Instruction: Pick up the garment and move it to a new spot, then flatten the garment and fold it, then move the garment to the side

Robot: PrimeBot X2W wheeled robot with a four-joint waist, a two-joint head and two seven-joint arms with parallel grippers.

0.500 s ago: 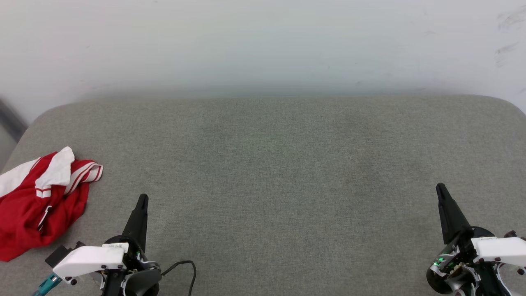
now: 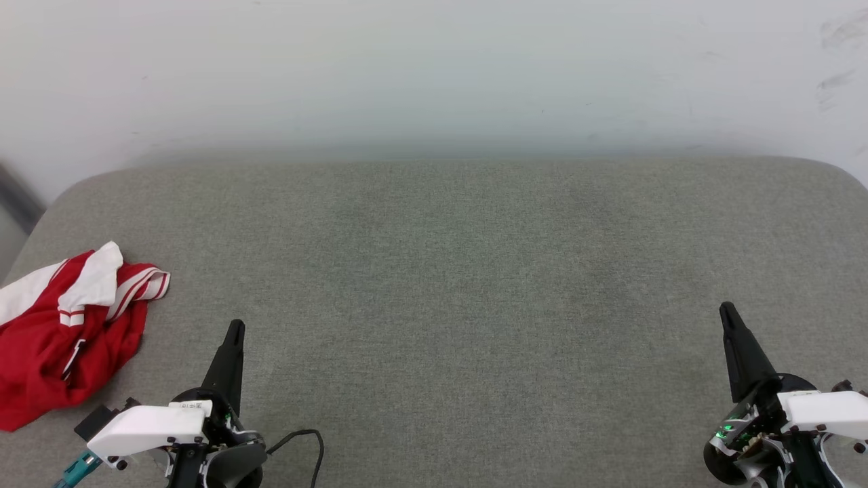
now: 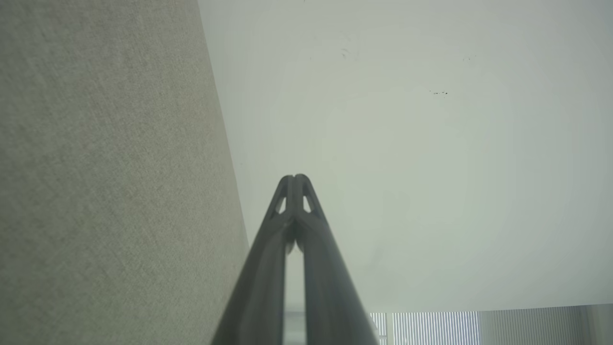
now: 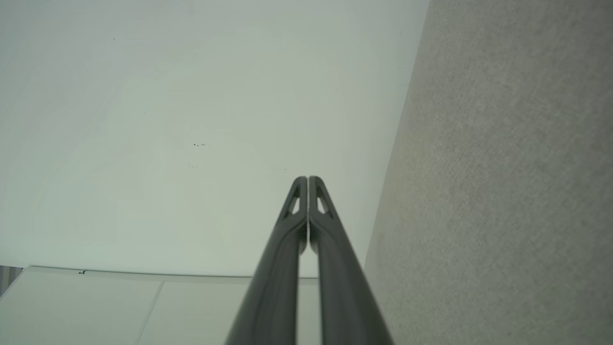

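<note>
From where I stand, nothing has changed in the last half second: every crease of the garment (image 2: 64, 339) lies as it did, and neither arm has shifted. The garment is a crumpled red heap with white panels and thin stripes showing on top. It sits at the far left of the grey fabric-covered worktop (image 2: 441, 285) and runs out past the left edge of the head view. The left end effector (image 2: 234, 331) is low over the worktop just to the heap's right, near it but clearly apart, pointing towards the pale wall (image 2: 434, 68) rather than at the cloth. The right end effector (image 2: 726, 310) is well away on the opposite side, also pointing at the wall. In each wrist view the two dark fingers (image 3: 268, 268) are pressed together at the tips, and on the right the fingers (image 4: 282, 268) show just a hairline seam. Both end effectors are closed and hold nothing. I take this stillness to mean the task has not really begun, since the pick-up is not yet done and the cloth is untouched. My guess is the left arm is the natural one to go first. It would need to spread its fingers and swing left towards the heap before anything can be moved, flattened or folded.
</note>
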